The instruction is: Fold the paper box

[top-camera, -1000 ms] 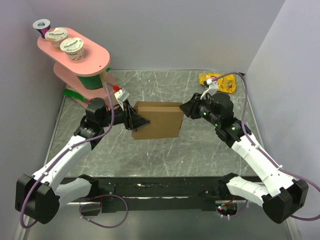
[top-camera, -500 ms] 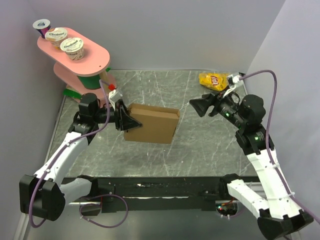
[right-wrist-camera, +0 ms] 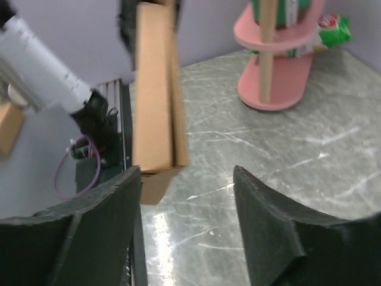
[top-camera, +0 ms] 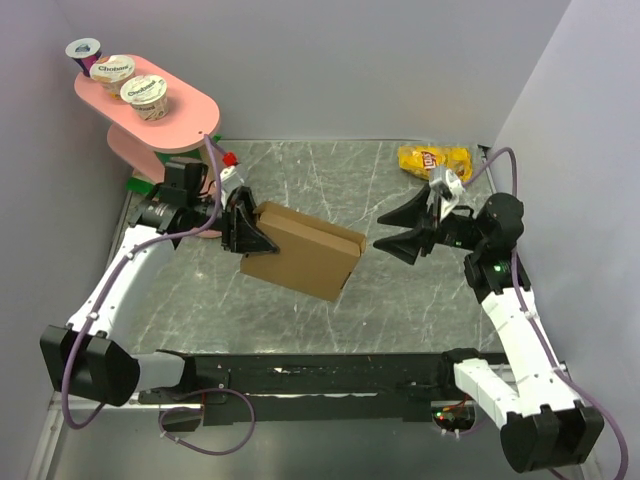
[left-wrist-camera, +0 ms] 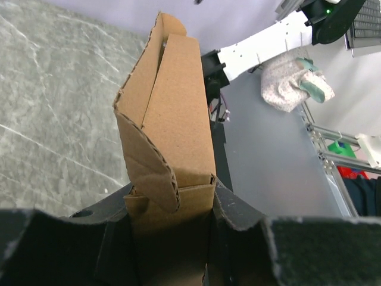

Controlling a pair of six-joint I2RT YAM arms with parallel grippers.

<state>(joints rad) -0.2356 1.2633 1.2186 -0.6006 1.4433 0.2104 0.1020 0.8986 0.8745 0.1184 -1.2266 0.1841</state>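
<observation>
My left tool (top-camera: pixel 245 226) is pinching the left end of the paper box (top-camera: pixel 305 250), and my right tool (top-camera: pixel 398 230) stands spread and empty just off its right end. I judge the step goes best if I hold the left pinch firm and bring the right in square, pressing along a crease rather than across it. The box is plain brown corrugated card, half-collapsed and slanted over the middle of the counter (top-camera: pixel 330 170), one small flap curling free at the pinched end.
</observation>
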